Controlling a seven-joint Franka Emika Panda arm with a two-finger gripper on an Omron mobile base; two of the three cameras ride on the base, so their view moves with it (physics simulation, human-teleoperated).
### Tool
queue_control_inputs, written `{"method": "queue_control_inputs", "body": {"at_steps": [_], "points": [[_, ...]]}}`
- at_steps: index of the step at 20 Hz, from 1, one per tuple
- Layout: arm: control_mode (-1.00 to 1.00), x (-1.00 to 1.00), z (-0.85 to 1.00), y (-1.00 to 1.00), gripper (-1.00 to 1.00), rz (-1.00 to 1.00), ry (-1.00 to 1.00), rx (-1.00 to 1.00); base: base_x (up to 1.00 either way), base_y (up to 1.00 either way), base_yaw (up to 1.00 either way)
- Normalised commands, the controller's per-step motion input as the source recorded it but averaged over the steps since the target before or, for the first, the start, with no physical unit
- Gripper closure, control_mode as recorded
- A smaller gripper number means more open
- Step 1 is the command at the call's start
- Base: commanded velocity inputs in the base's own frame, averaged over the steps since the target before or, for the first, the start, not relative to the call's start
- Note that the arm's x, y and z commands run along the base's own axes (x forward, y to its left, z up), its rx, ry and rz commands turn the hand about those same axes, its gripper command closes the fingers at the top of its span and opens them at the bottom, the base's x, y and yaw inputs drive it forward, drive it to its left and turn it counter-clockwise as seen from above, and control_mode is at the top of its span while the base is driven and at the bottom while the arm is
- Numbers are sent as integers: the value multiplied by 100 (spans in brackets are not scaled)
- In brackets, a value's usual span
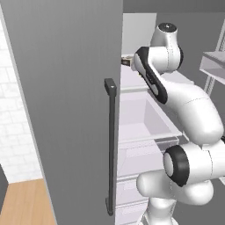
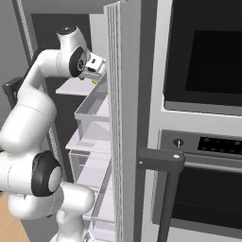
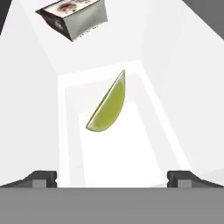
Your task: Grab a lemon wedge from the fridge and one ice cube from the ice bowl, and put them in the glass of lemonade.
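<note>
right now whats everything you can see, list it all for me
fridge: one, grey, door open, white shelves inside
door handle: one, dark vertical bar, on the fridge door
lemon wedge: one, yellow-green, on a white shelf ahead of the gripper
boxy item: one, grey-tan, on the shelf beyond the wedge
wall oven: one, black, right of the fridge
arm: one, white, reaching into the fridge
gripper: one, dark tips, open, short of the wedge

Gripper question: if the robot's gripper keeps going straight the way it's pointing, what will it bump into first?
Most likely the lemon wedge. The open gripper points at it on the white fridge shelf, with nothing between. How far off it is, I can't tell.
</note>
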Motion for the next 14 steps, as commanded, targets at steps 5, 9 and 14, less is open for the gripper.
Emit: {"method": "queue_control_inputs", "body": {"at_steps": [5,9,14], "points": [[-100,53,-19,2,-100,-1,5,0,0,0,0],[-100,32,-41,-4,-100,-5,10,0,0,0,0],[-100,24,-13,-5,-100,-2,3,0,0,0,0]]}}
